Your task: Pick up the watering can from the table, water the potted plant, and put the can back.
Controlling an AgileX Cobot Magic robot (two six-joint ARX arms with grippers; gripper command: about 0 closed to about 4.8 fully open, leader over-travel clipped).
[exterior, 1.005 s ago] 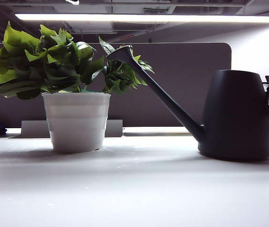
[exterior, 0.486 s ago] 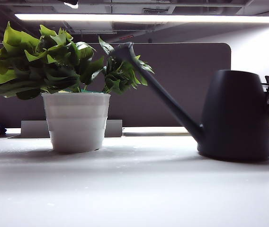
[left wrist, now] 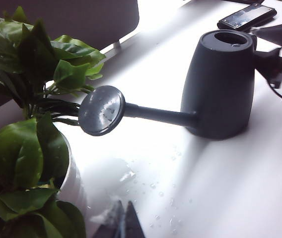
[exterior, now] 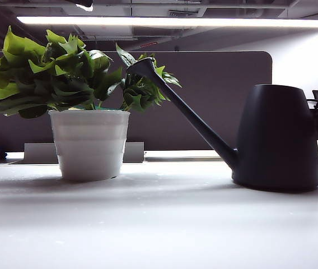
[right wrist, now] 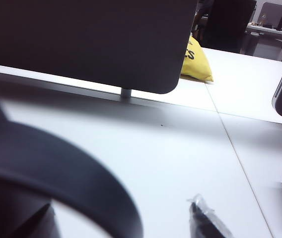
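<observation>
1. Table (exterior: 159,224): bare in the foreground. The left wrist view showed water drops (left wrist: 156,187) on it between pot and can.
2. Left gripper (left wrist: 122,223): hung high beside the plant (exterior: 89,112), fingertips close together and holding nothing. It was well apart from the can and had no part in this step.
3. Can (exterior: 276,140): stood upright on its base at the right of the table. Its spout rose (left wrist: 101,110) reached up among the outer leaves; touching or just short of them, I could not tell.
4. Right gripper (right wrist: 245,213): sat behind the can by the handle (right wrist: 81,188). Its fingertips were spread with the handle loop between them, but nothing was held.
5. Judgement: can set down; the step in hand was letting go and clearing the handle.
6. To do it well: keep the jaws wide and draw straight back from the loop. Do not sweep sideways, since a finger catching the handle would swing the spout into the leaves or slide the can on the wet top.
7. Lift only once clear of the loop.
8. Far side: dark partition (exterior: 215,101) behind both things, and a phone (left wrist: 245,16) beyond the can. Neither lay in the retreat path as far as I could see.
</observation>
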